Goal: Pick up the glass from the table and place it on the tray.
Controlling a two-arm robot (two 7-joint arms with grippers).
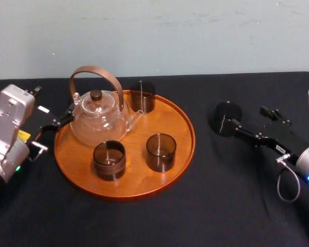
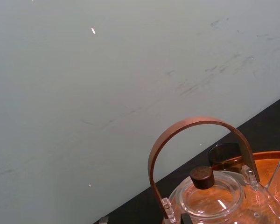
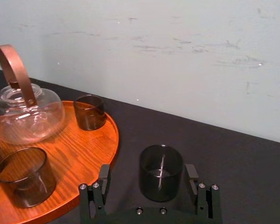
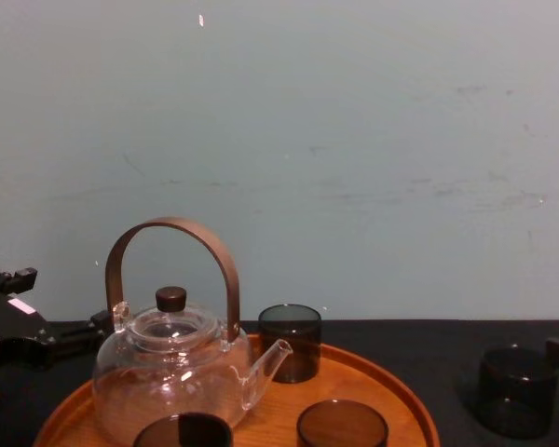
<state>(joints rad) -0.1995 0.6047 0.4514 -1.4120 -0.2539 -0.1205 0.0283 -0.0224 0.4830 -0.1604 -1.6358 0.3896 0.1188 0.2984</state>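
The glass [image 1: 225, 114] stood upright on the black table [image 1: 211, 211]. It was on the right side, apart from the round wooden tray [image 1: 191, 135] and not on it.

The right gripper [image 3: 148, 169] lay low over the table and reached in from the right. Its 2 fingers were spread wide, and the glass stood just ahead of their tips. 1 finger [image 3: 104, 179] had a clear gap between it and the glass. The other finger [image 3: 192, 175] was very close to the glass wall, but I could not tell if it touched. The fingers were not squeezing the glass, and its bottom sat flat on the table.

On the tray stood a clear teapot [image 1: 99, 121] with a curved brown handle. There were also 3 dark glasses on the tray. 1 was at the back [image 1: 142, 96], next to the spout. 2 were at the front [image 1: 109, 159] [image 1: 160, 152], side by side with a gap between them.

The left gripper [image 1: 62, 122] rested by the left rim of the tray, close to the teapot.
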